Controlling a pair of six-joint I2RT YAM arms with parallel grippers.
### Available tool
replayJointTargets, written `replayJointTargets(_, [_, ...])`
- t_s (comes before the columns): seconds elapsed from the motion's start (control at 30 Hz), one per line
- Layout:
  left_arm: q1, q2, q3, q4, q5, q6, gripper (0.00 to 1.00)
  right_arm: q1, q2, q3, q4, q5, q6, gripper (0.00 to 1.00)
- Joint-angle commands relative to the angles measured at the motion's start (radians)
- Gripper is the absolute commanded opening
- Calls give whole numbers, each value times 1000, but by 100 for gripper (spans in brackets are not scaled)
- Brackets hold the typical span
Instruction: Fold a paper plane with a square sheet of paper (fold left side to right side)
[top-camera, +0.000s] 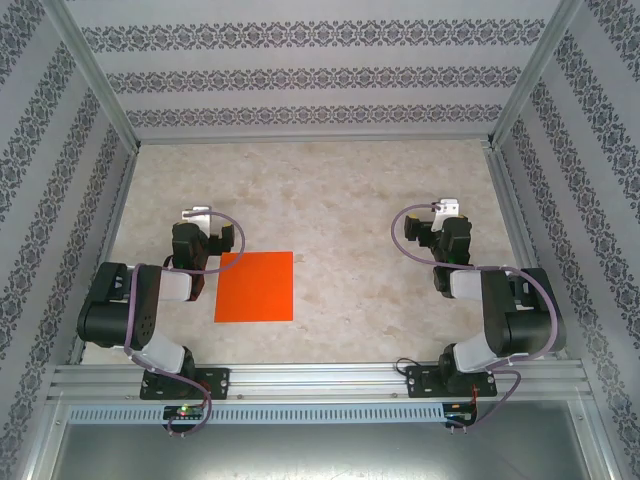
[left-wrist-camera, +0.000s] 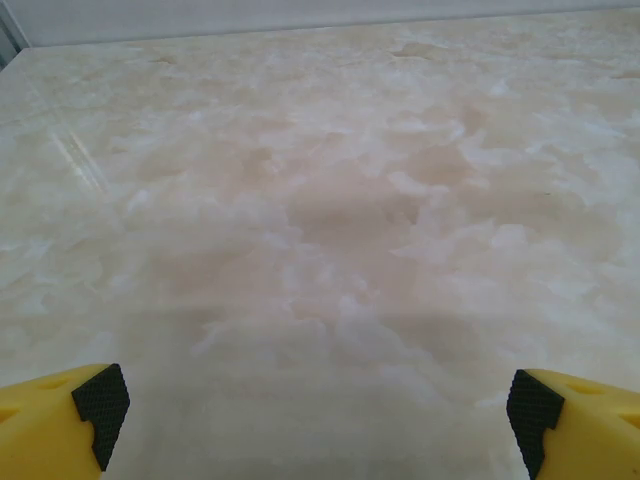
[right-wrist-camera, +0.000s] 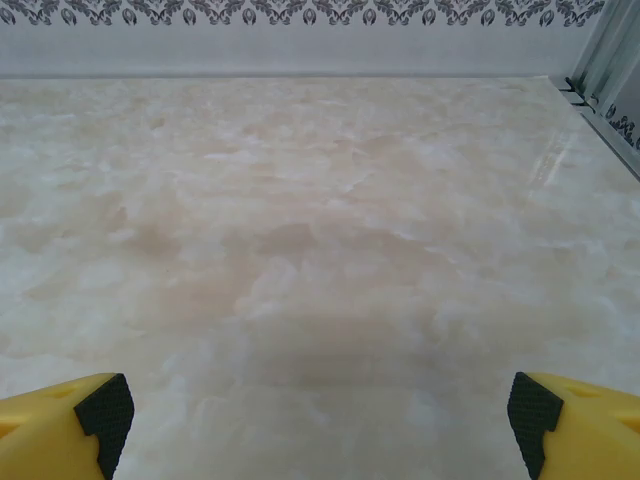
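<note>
Left end effector first: its two yellow fingers sit wide apart at the bottom corners of the wrist view, black pads facing each other with nothing between them, and it hangs over bare desk. From above, it is out on the left half of the desk, pointing toward the far wall. Over to the right end effector, and it's the same story: jaws spread wide, nothing gripped, pale desk stretching ahead of it to the far wall. Now the paper: a flat, bright orange-red square, lying left of centre, on the near side and just to the right of the left end effector. Its left edge runs close beside the left arm, and its far-left corner sits right by the wrist; whether they touch cannot be told from above. It is well apart from the right end effector, which stands across the desk on the right half. The desk is a cream and beige marbled surface with a soft sheen. White walls with bands of dark floral ornament close it in on three sides, metal frame posts rise at the far corners, and a metal rail along the near edge carries both arm bases.
</note>
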Motion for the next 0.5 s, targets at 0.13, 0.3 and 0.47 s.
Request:
replayJointTargets(0.13, [13, -1, 12, -3, 15, -21, 100, 5, -1, -9, 38, 10, -1, 98])
replayJointTargets(0.3, [14, -1, 12, -3, 15, -20, 100, 4, -1, -10, 38, 11, -1, 98])
replayJointTargets(0.47, [13, 0, 13, -4, 15, -21, 100, 3, 1, -5, 36, 6, 1, 98])
